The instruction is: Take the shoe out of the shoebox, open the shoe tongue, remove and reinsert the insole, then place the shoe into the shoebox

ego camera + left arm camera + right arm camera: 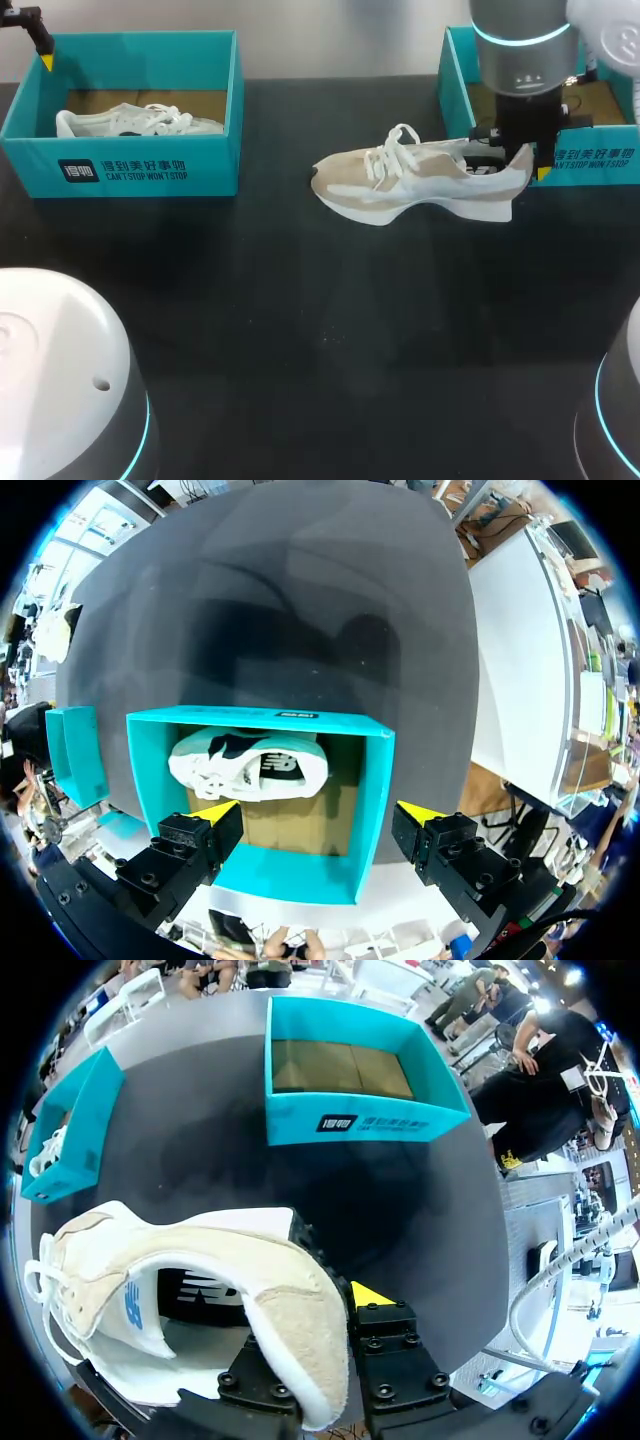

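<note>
A beige and white shoe [410,185] with white laces hangs in the air between the two boxes, toe pointing left. My right gripper [522,162] is shut on its heel collar; in the right wrist view the padded heel [290,1310] sits between the fingers of the right gripper [320,1335], with one yellow tip [368,1294] showing. The sole is clear of the table. Behind it stands a teal shoebox [600,155], [360,1120] with only a brown floor inside. My left gripper [42,50], [316,812] hangs open above the far left box.
A second teal shoebox [140,170], [260,720] stands at the back left with a white shoe [130,122], [250,765] in it. The black tabletop [320,330] stretches in front of both boxes.
</note>
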### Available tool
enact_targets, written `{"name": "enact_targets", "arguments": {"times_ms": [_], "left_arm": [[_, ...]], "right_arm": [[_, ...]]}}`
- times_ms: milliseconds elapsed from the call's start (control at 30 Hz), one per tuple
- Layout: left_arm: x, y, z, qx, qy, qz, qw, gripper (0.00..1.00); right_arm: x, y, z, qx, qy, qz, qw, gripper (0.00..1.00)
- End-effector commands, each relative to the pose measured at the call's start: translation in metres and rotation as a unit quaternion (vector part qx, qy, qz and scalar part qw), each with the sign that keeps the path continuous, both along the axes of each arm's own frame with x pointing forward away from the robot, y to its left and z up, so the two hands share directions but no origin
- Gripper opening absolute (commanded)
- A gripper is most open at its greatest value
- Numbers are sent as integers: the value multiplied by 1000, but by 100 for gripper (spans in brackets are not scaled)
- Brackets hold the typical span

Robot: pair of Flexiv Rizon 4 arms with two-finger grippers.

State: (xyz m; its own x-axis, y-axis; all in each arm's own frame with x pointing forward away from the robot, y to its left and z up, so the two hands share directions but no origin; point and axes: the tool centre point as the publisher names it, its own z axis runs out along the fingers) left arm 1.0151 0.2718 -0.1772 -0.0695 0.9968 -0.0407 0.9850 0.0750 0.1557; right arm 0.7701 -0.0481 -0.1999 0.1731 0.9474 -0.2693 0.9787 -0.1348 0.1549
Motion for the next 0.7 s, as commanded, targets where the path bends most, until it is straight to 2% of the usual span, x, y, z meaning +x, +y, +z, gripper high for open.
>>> {"name": "enact_targets", "arguments": {"times_ms": [33, 233, 500, 633, 700], "left_arm": [[-2, 0, 0, 1, -1, 0, 1000, 100], [-2, 0, 0, 1, -1, 0, 1000, 100], [-2, 0, 0, 1, -1, 0, 1000, 100], [-2, 0, 0, 1, -1, 0, 1000, 100], [-2, 0, 0, 1, -1, 0, 1000, 100]], "right_arm": [[-10, 16, -9, -16, 2, 7, 1000, 0], [-45, 50, -39, -4, 14, 19, 1000, 0], [-93, 88, -60, -5, 12, 19, 1000, 0], [-107, 107, -68, -15, 8, 19, 1000, 0], [-115, 118, -71, 0, 8, 19, 1000, 0]]}}
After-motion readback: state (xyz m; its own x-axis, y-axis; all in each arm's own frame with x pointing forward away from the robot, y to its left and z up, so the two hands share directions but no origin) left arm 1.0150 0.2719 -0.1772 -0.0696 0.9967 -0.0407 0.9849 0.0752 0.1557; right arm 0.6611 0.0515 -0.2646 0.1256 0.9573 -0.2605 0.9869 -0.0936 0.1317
